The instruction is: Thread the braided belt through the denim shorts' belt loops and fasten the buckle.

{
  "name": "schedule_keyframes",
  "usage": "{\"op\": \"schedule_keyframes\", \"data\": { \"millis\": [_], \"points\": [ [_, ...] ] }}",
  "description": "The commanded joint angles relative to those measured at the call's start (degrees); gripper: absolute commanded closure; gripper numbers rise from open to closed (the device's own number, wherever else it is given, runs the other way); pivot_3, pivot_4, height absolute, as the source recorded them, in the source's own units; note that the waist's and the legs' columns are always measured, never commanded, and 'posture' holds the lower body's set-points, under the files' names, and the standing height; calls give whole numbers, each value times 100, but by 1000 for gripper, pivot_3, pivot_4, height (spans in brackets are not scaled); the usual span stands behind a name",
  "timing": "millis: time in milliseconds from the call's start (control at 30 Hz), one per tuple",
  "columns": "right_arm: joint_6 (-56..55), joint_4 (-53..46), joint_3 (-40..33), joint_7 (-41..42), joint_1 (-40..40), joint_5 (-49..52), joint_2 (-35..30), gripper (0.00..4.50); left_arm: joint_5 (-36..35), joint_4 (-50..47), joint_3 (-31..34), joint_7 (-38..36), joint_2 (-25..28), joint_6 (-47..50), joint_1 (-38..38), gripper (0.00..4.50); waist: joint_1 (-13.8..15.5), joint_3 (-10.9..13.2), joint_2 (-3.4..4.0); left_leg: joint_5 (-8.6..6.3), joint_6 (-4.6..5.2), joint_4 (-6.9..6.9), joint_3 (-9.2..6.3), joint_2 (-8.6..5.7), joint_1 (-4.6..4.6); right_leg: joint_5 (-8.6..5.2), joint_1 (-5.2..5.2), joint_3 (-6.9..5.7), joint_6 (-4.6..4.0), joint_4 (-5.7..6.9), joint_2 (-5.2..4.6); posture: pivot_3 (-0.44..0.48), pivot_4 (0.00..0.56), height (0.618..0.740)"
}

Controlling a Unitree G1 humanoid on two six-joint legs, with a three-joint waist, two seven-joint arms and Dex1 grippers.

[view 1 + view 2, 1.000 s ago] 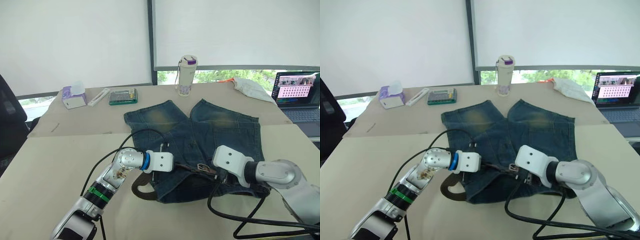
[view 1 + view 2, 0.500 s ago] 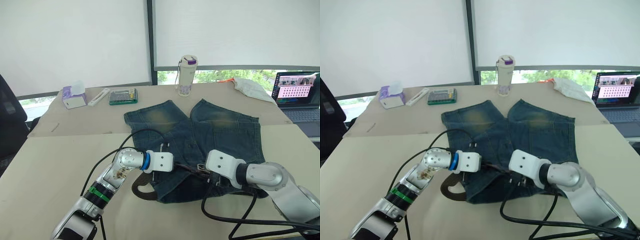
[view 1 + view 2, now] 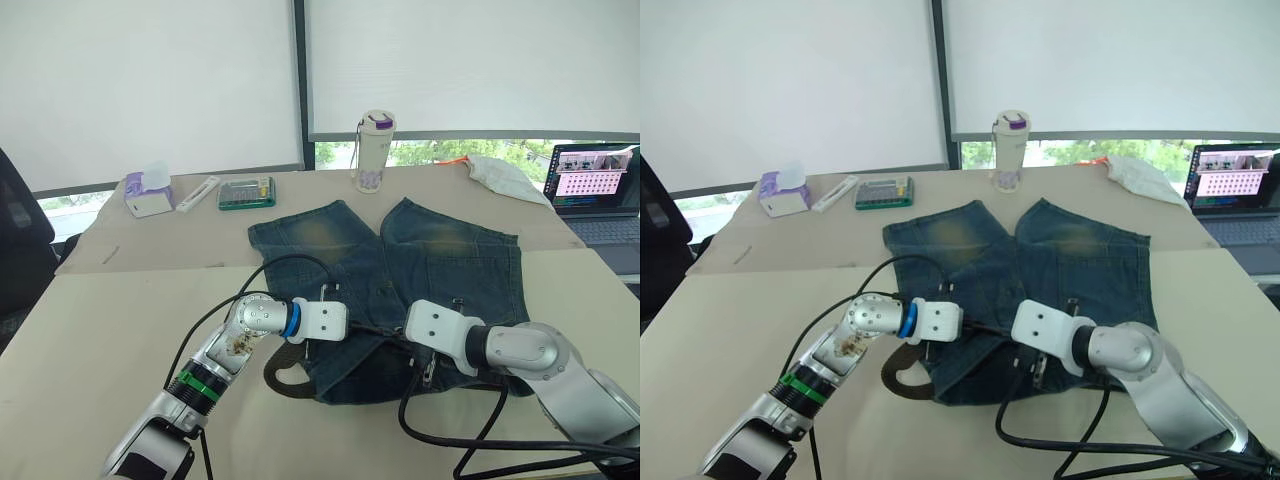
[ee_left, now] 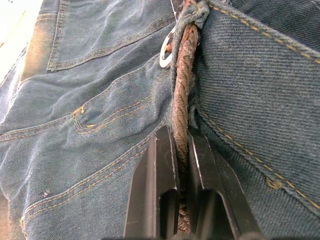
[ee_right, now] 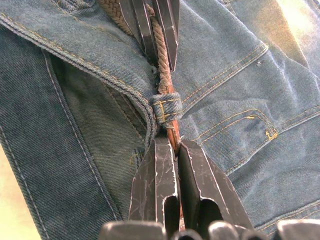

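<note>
The denim shorts (image 3: 440,250) lie flat on the table, waistband toward me. The braided belt (image 4: 181,85) runs along the waistband, and its brown end curls off the shorts' left side (image 3: 277,378). My left gripper (image 4: 181,132) is shut on the belt, a short way from a belt loop (image 4: 195,11). Part of the silver buckle (image 4: 166,48) peeks out beside that loop. My right gripper (image 5: 175,144) faces the left one and is shut on the belt just on its side of the same belt loop (image 5: 166,109). The left gripper's fingers (image 5: 150,25) sit just beyond it.
At the table's far edge stand a white bottle (image 3: 374,150), a green box (image 3: 246,192), a white stick (image 3: 198,193) and a tissue pack (image 3: 148,192). A laptop (image 3: 595,190) and white cloth (image 3: 505,175) lie far right. Black cables (image 3: 470,440) trail near the front.
My right gripper has slid left along the waistband toward the left gripper, and the buckle that showed beside it is now covered in the head views. The left arm has stayed put.
</note>
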Motion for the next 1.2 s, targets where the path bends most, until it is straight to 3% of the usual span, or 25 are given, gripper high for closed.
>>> {"op": "schedule_keyframes", "data": {
  "millis": [33,200,300,400,800,1033,1200],
  "points": [
    [-25,-200,62,-26,-174,-66,55,4500,-1283,-734,467,-624,37,1425,-105,3698,-14,-1,1,0,0,0,0,0,0,0,-1,0,0,0,1,0,150,740],
    [54,-164,47,-41,-213,-103,52,4500,-2783,-1788,993,-1355,783,3642,-191,2106,-125,-2,3,0,0,-1,-4,5,-1,0,-4,-4,0,17,7,0,150,740],
    [124,-79,8,-90,-290,-90,137,4500,-2822,-2346,909,-1523,1231,3686,-67,1139,-147,-2,4,0,0,-3,-8,10,2,0,-1,-6,0,14,8,0,150,740],
    [210,141,72,-249,-590,-117,448,4500,-2386,-2386,742,-1150,1201,3233,21,96,-134,-2,3,0,0,-3,-9,9,2,0,3,-6,0,0,4,0,150,740],
    [143,779,478,-233,-1186,-406,721,4500,-694,-1717,-140,3,931,2606,-120,17,-128,-2,3,0,-1,-3,-5,7,-1,0,-2,2,-1,1,4,0,150,740],
    [209,697,386,-223,-1139,-393,635,4500,-216,-1502,-277,125,1038,2351,-64,2122,-140,-2,4,0,-1,-4,-5,7,-2,0,-4,3,-1,8,4,0,150,740],
    [273,221,-119,-136,-560,-331,126,4500,-27,-1058,-112,68,1469,1594,-67,3858,-119,-2,4,0,0,-4,-8,7,-5,0,-5,0,-1,7,2,0,150,740]
  ]
}}
